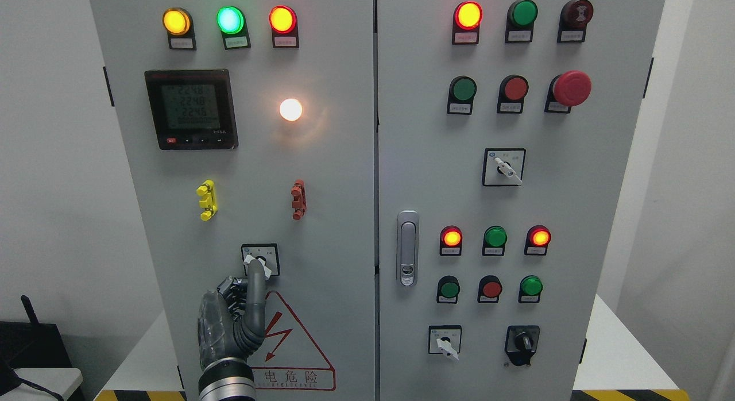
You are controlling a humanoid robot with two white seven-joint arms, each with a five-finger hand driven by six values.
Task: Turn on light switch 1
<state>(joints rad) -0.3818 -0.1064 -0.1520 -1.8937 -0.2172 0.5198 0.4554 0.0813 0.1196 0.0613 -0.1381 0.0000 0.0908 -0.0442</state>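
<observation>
1. The grey control cabinet (pixel 344 177) fills the view, and its rotary light switch (pixel 260 259) sits low on the left door, just above the red-bordered warning triangle (pixel 293 343).
2. Straight above that switch a round white lamp (pixel 290 109) glows; left of the lamp is a digital meter (pixel 191 109), and between lamp and switch hang a yellow clip (pixel 207 200) and a red clip (pixel 298 199).
3. A door latch (pixel 407 247) sits right of the switch, past the door seam.
4. Nothing stands between hand and switch.
5. The meter's digits and the small label plates are too blurred to read, and the warning triangle is partly covered by the hand.
6. The left hand (pixel 232 315) rises from the bottom edge below the switch, one finger (pixel 256 292) stretched up with its tip on the switch's white lever, the others curled in; it grips nothing.
</observation>
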